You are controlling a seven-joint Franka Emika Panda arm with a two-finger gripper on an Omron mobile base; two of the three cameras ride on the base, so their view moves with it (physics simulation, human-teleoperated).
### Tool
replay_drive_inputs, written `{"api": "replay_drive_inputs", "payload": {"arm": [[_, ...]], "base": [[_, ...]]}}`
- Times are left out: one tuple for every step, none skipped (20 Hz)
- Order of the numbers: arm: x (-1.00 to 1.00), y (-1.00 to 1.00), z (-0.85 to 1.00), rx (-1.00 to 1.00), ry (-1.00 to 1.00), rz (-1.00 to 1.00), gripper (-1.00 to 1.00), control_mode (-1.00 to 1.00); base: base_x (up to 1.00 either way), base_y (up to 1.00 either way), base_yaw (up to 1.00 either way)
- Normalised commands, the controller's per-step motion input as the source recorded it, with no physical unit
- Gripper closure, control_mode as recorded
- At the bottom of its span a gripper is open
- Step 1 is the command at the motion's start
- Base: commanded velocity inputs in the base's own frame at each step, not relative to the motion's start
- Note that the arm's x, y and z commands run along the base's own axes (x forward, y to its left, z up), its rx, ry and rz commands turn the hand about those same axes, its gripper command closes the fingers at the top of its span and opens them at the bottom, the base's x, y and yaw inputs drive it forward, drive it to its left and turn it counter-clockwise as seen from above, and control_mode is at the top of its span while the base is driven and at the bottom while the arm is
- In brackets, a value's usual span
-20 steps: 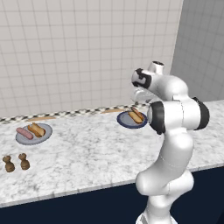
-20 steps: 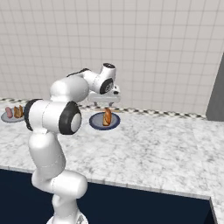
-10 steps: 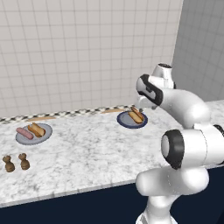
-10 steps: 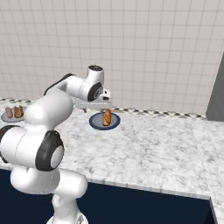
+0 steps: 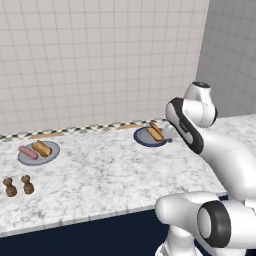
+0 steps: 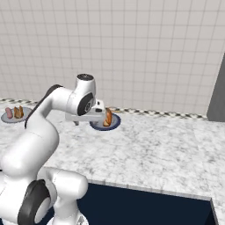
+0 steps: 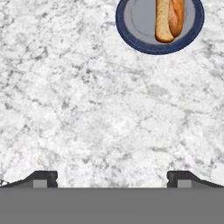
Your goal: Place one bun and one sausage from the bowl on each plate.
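Counter: the marble counter (image 5: 110,175) is running left to right under a tiled wall, carrying everything in play.
Arm: the white arm is bending over the right part of the counter, its hand hanging above bare marble just near of the blue plate.
Gripper: the gripper (image 7: 112,177) is standing spread about as wide as it goes, the two dark tips far apart with nothing between them; it is holding nothing.
Blue plate: the dark blue-grey plate (image 5: 141,137) is sitting at the far right, close to the wall; in the hand view its rim (image 7: 131,37) is showing at the top edge.
Right bun: an orange-tan bun (image 7: 164,22) is lying on that plate with no sausage beside it yet.
Grey plate: the light grey plate (image 5: 27,159) is sitting at the far left, well apart from the blue one.
Left bun and sausage: a bun (image 5: 42,148) and a pale pink sausage (image 5: 28,152) are lying side by side on it.
Shakers: two small brown shakers (image 5: 17,186) are standing near the front left edge.
Step in hand: only the grey plate is looking served, the blue one still lacking a sausage, so the placing seems unfinished and the empty hand is likely clearing off.
Next move: probably going back to the bowl; a sausage for the blue plate is left to fetch, as far as I can judge.
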Motion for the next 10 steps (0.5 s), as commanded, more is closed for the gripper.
{"api": "replay_drive_inputs", "payload": {"arm": [[-0.6, 0.0, 0.06, -0.03, 0.0, 0.0, -1.0, -1.0], [-0.09, 0.0, 0.04, 0.0, 0.0, 0.0, -1.0, -1.0], [0.0, 0.0, 0.0, 0.0, 0.0, 0.0, -1.0, -1.0], [0.0, 0.0, 0.0, 0.0, 0.0, 0.0, -1.0, -1.0], [-0.04, 0.0, 0.0, 0.0, 0.0, 0.0, -1.0, -1.0], [-0.31, 0.0, 0.0, 0.0, 0.0, 0.0, -1.0, -1.0], [0.0, 0.0, 0.0, 0.0, 0.0, 0.0, -1.0, 1.0], [0.0, 0.0, 0.0, 0.0, 0.0, 0.0, -1.0, 1.0], [0.0, 0.0, 0.0, 0.0, 0.0, 0.0, -1.0, 1.0], [0.0, 0.0, 0.0, 0.0, 0.0, 0.0, -1.0, 1.0]], "base": [[0.0, 0.0, 0.0], [0.0, 0.0, 0.0], [0.0, 0.0, 0.0], [0.0, 0.0, 0.0], [0.0, 0.0, 0.0], [0.0, 0.0, 0.0], [-0.81, 0.0, 0.0], [-1.0, 0.49, 0.0], [-1.0, 0.86, 0.0], [-0.99, 1.0, 0.0]]}}
